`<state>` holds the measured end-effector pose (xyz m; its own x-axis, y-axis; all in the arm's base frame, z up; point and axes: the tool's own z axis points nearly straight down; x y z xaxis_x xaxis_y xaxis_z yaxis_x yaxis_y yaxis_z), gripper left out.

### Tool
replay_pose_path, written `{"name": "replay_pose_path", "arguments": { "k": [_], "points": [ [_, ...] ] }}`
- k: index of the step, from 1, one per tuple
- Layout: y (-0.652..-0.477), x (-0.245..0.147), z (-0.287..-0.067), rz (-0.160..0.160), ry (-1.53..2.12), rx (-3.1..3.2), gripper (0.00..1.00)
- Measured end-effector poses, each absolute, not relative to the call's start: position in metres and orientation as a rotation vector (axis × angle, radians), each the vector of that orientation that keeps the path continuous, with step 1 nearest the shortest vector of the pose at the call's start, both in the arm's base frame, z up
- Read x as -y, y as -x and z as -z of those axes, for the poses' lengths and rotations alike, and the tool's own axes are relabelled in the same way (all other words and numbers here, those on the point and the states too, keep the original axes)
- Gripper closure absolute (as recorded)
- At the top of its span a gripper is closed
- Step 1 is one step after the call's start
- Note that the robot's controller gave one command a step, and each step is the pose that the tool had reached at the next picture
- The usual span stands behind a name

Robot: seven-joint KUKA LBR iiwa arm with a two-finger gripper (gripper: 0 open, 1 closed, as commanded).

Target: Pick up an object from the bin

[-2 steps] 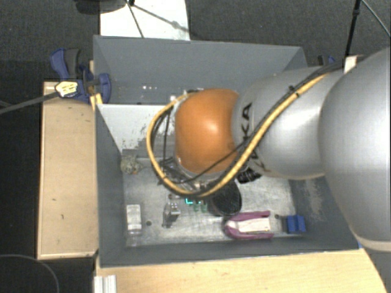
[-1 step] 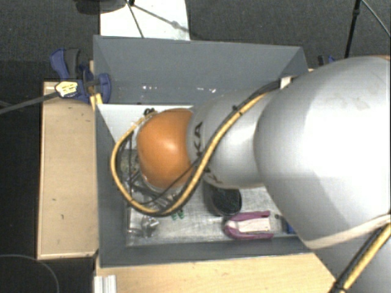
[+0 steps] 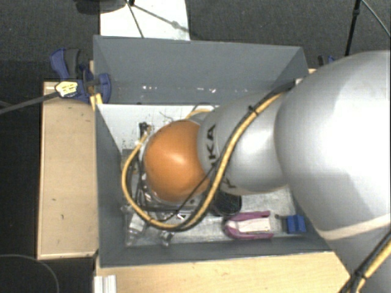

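Note:
My gripper (image 3: 153, 211) is down in the front left part of the bin, mostly hidden under the arm's wrist; what lies beneath it is hidden. A purple and white oblong thing (image 3: 248, 225) lies on the bin floor to its right, near the front wall. Just behind that sits a black round thing (image 3: 228, 204), partly covered by the arm. A small blue block (image 3: 295, 224) lies further right along the front wall.
The arm reaches in from the right and covers most of the bin's floor, with an orange cover and a yellow cable on its wrist. The bin's left and front walls are close to the gripper.

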<state>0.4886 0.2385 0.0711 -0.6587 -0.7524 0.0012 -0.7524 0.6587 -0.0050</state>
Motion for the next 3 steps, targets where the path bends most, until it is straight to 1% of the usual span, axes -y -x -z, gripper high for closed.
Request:
{"name": "replay_pose_path", "arguments": {
  "k": [1,2,3],
  "points": [
    [-0.53,-0.253,-0.101,0.0,2.17,-2.267,0.0],
    [-0.535,-0.247,-0.07,-0.001,2.519,-1.878,0.0],
    [-0.511,-0.247,-0.07,-0.004,2.812,-1.405,0.0]
  ]
}}
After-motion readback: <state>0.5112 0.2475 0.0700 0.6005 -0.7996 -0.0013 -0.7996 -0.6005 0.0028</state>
